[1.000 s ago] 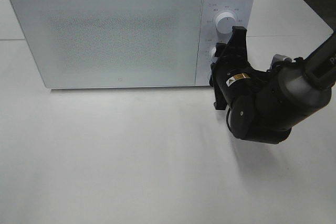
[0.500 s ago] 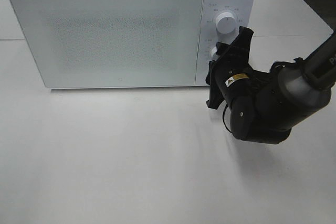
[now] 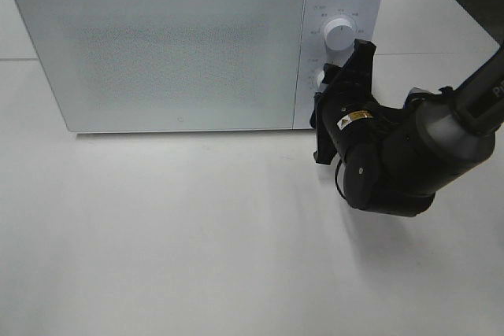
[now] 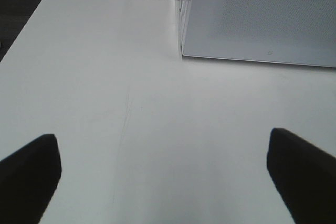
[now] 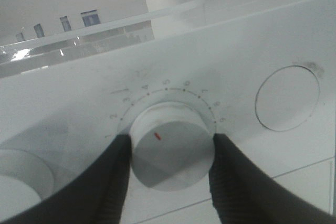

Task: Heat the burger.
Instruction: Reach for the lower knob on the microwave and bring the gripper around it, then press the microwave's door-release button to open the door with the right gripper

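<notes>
Standing shut — microwave (image 3: 197, 49); fingers (image 5: 110, 182) gripping dial (image 5: 170, 148).

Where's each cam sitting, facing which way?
Exterior high: above the table, looking down on the microwave front; right arm, right hand show.
Left wrist: low over the table, facing the microwave's door corner; open left hand shows.
Right wrist: at the control panel, facing the lower dial between its fingers.
Shared: exterior and right wrist both show that dial.
</notes>
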Robot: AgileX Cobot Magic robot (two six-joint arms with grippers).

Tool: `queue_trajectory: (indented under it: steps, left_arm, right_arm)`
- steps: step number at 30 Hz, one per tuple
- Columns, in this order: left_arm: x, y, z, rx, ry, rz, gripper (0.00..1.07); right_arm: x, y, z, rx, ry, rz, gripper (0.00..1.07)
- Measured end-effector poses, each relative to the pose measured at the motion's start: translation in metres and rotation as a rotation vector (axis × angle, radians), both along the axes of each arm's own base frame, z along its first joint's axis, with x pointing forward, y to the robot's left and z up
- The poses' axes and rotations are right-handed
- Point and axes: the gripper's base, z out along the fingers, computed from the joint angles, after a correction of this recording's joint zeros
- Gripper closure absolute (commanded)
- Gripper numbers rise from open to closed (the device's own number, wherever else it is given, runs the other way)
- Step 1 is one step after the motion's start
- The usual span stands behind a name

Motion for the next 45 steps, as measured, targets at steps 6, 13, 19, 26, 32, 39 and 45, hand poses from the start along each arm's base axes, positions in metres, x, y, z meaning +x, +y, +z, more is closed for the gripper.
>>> queue_trajectory:
  steps: [6,13,19,26,32,39,45]
  left_arm:
    - [0.0,0.0,0.0,0.0,0.0,0.0,0.07]
    - [0.0,0.0,0.0,0.0,0.0,0.0,0.07]
    - [0.0,0.0,0.0,0.0,0.0,0.0,0.07]
    - [0.0,0.0,0.0,0.0,0.0,0.0,0.07]
    - [0.0,0.0,0.0,0.0,0.0,0.0,0.07]
    - [0.0,0.0,0.0,0.0,0.0,0.0,0.07]
    - [0.0,0.0,0.0,0.0,0.0,0.0,0.07]
  right_arm:
    - [0.0,0.0,0.0,-0.052,0.004,-0.014,0.64]
    - [0.0,0.006,0.001,-0.116,0.006,0.011,0.44]
    - [-0.003,0.007,0.001,-0.151,0.008,0.027,0.33]
    - [-0.015,-0.002,0.007,-0.245,-0.015,0.083,0.33]
    - [-0.028,-0.005,0.013,-0.381,0.026,0.187,0.33]
    - [-0.045,-0.006,0.036,-0.741,0.108,0.443,0.34]
    - [-0.052,-0.023,0.051,-1.037,0.189,0.654,0.34]
